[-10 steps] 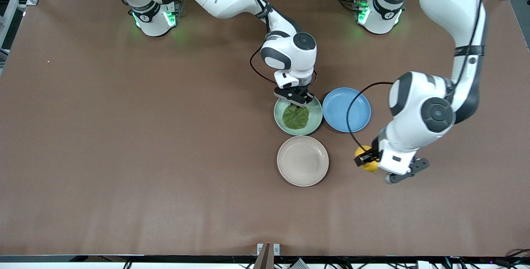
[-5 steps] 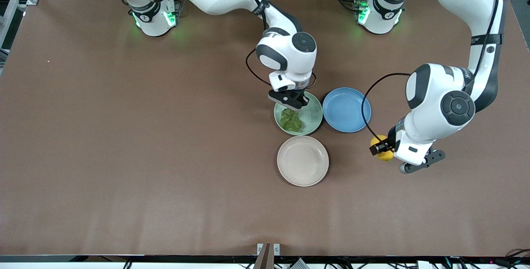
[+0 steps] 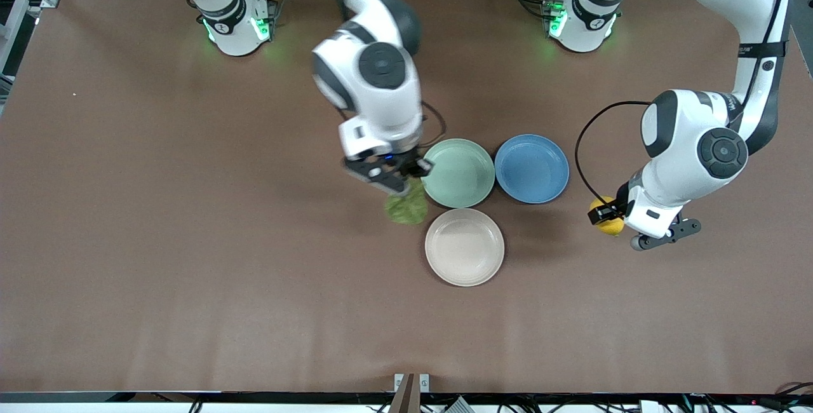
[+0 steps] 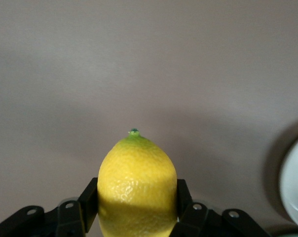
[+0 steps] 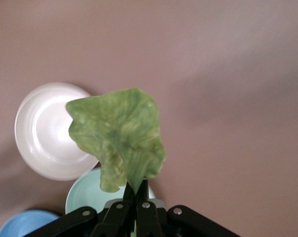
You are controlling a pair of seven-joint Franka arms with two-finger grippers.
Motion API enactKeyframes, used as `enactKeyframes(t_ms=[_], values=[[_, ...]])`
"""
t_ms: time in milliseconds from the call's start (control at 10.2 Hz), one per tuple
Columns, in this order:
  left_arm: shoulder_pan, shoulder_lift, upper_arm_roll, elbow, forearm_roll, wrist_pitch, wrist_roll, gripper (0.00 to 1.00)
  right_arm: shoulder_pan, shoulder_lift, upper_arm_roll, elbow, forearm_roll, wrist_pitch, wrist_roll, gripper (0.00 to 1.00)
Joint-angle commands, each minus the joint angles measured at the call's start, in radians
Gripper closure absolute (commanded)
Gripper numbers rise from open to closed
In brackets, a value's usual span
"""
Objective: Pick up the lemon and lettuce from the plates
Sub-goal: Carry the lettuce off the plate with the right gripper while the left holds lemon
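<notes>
My right gripper [image 3: 399, 184] is shut on the lettuce [image 3: 407, 207], a crinkled green leaf that hangs in the air over bare table beside the mint green plate [image 3: 458, 173]. In the right wrist view the lettuce [image 5: 120, 138] hangs from the shut gripper [image 5: 137, 190]. My left gripper [image 3: 603, 217] is shut on the lemon [image 3: 611, 225] and holds it over bare table toward the left arm's end, apart from the plates. The left wrist view shows the lemon [image 4: 137, 185] between the fingers. Both the mint plate and the beige plate [image 3: 464, 246] hold nothing.
A blue plate [image 3: 531, 168] with nothing on it lies beside the mint plate, toward the left arm's end. The brown table has open room toward both ends and toward the front camera.
My right gripper lifted the lettuce off the mint plate and carried it toward the right arm's end. My left gripper carried the lemon farther toward the left arm's end.
</notes>
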Motion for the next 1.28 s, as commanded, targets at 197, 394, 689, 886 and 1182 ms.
enactKeyframes(t_ms=[197,394,689,886,1182], values=[[0.103,0.029,-0.008,-0.051,0.050,0.082,0.154,1.00,-0.285,-0.083,-0.139,-0.075,0.084,-0.183,-0.427,1.00],[0.130,0.084,-0.007,-0.050,0.052,0.129,0.200,1.00,-0.358,-0.077,-0.237,-0.156,0.089,-0.173,-0.591,1.00],[0.163,0.144,-0.007,-0.047,0.052,0.172,0.267,1.00,-0.535,-0.077,-0.254,-0.306,0.203,-0.025,-0.820,1.00],[0.197,0.164,-0.007,-0.045,0.052,0.198,0.314,1.00,-0.566,-0.073,-0.256,-0.483,0.216,0.232,-0.900,1.00],[0.190,0.170,-0.008,-0.034,0.052,0.198,0.317,0.00,-0.589,-0.024,-0.256,-0.581,0.215,0.460,-0.965,1.00]])
